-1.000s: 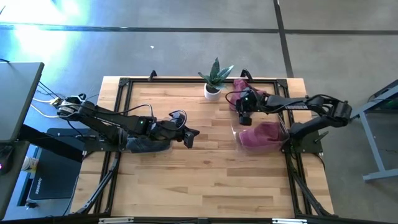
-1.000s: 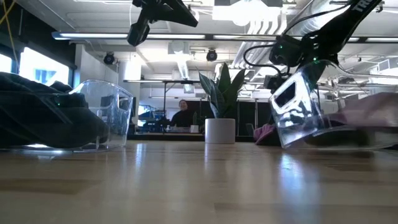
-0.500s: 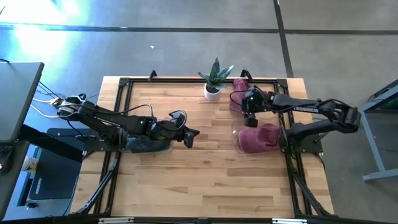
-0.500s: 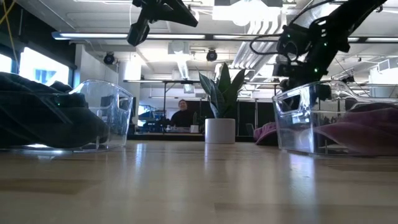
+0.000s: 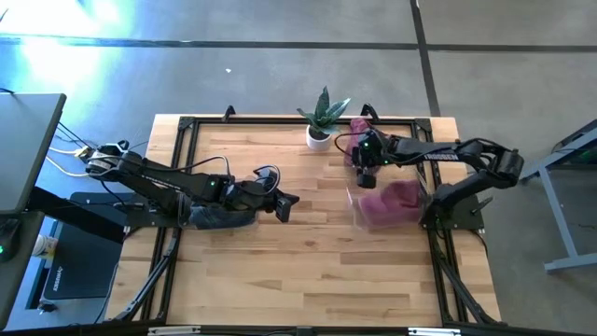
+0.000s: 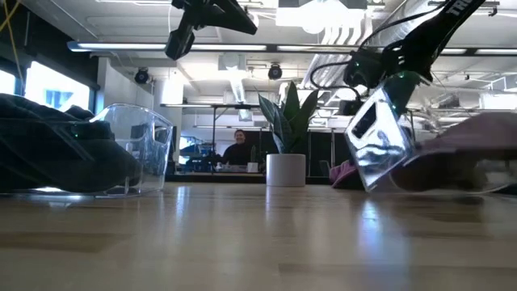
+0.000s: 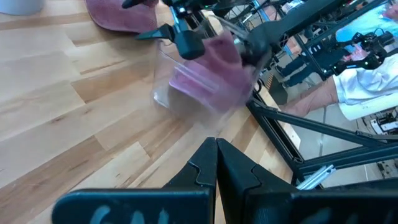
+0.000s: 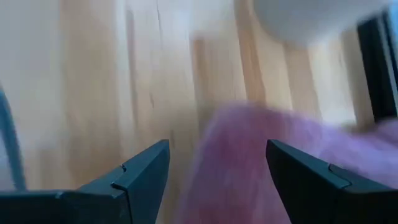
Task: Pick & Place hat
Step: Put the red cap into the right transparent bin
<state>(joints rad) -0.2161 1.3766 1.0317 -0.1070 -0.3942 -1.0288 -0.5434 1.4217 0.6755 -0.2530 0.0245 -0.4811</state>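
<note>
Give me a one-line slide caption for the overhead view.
Right gripper open over the pink hat near the plant; left gripper shut, waiting mid-table.

We see bare desk (image 5: pixel 308 261) across the whole front and the middle. At the back the plant (image 5: pixel 321 117) stands. On the right a tilted clear bin (image 5: pixel 387 205) blocks, on the left a clear bin with dark contents (image 5: pixel 219 217).

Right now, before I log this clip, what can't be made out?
- High view: the right gripper hides whether it touches the clear plastic bin of pink fabric.
- Low view: that bin is tipped and blurred; contents unclear.
- Right wrist view: the pink knitted hat is motion-blurred.
- Low view: the left bin's dark contents are cut off by the edge.
</note>
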